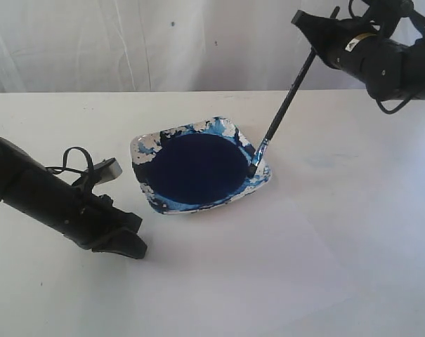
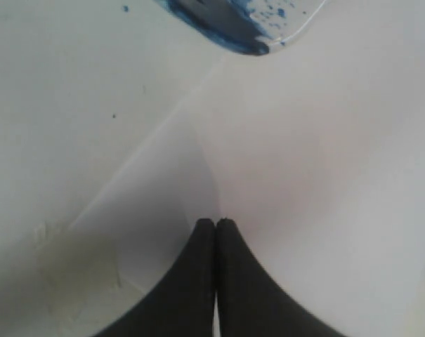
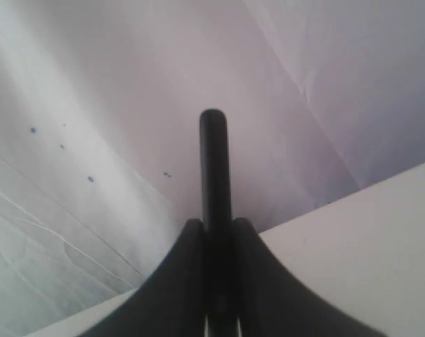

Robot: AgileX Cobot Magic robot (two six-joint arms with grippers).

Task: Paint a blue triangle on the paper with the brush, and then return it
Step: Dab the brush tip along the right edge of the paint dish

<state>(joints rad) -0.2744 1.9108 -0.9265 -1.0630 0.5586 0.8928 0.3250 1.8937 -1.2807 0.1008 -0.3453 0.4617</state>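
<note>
Right gripper (image 1: 312, 31) clamped on the brush (image 1: 286, 109), above the dish (image 1: 219, 126).

Its jaws press together on the black handle near the upper end. The brush leans down, and its blue tip touches the right rim of the dish, beside the dark blue paint (image 1: 194, 168). The left gripper (image 1: 128, 242), jaws together and holding nothing, is low at the edge of the white paper (image 1: 268, 267).

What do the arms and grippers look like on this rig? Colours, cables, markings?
Both black. Left arm: looped black cable, grey block on top. Right arm: black cables, small pale label. Fingers black, tapering to narrow tips.
</note>
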